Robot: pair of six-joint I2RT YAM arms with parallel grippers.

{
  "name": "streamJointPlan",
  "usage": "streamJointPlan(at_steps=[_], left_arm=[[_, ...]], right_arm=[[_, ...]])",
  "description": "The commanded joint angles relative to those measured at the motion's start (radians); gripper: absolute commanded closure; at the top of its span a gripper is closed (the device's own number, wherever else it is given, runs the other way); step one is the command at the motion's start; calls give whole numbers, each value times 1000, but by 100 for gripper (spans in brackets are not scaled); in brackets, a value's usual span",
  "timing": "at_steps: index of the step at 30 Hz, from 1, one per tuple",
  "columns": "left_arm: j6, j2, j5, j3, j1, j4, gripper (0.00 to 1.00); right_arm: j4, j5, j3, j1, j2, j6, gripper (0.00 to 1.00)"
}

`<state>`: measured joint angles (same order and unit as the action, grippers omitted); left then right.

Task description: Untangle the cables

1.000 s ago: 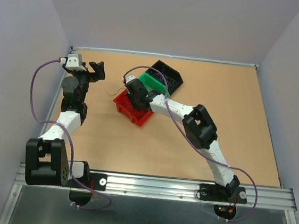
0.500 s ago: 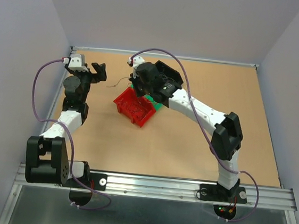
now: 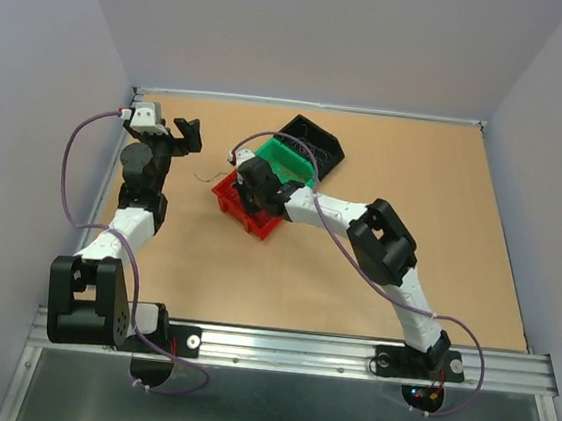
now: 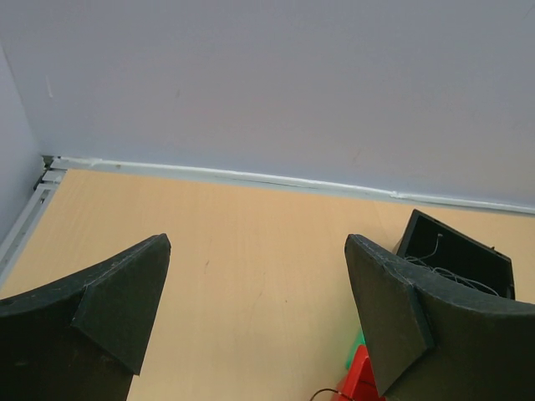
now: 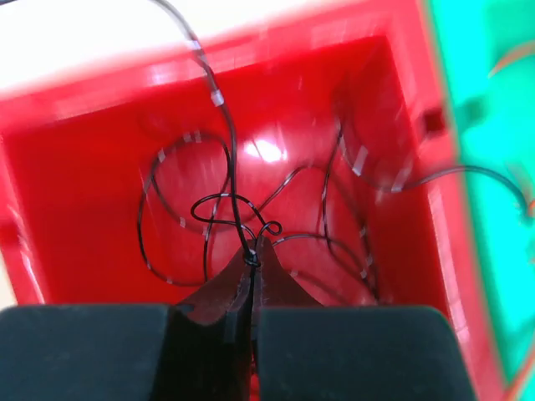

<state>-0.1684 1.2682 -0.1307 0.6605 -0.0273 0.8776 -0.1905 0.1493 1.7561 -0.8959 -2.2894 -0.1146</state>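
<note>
My right wrist camera shows what the overhead view hides: the right gripper is pinched tight on a dark strand of the cables, which lie coiled inside the red bin. From above I see that arm folded low over the bin. The left gripper hangs wide open and empty near the far left corner of the table.

Looks like robotics lab cell: plain walls boxing in wood table, alu mounting rail at near edge.
</note>
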Motion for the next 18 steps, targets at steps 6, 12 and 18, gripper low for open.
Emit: streamJointPlan(at_steps=[6, 12, 18], left_arm=[[26, -36, 9, 16, 13, 60, 2], [35, -23, 14, 25, 18, 50, 2], [43, -18, 25, 30, 24, 44, 2]], right_arm=[[-138, 10, -26, -11, 88, -14, 86], [-136, 12, -6, -11, 154, -10, 59], [-138, 30, -3, -11, 225, -11, 50]])
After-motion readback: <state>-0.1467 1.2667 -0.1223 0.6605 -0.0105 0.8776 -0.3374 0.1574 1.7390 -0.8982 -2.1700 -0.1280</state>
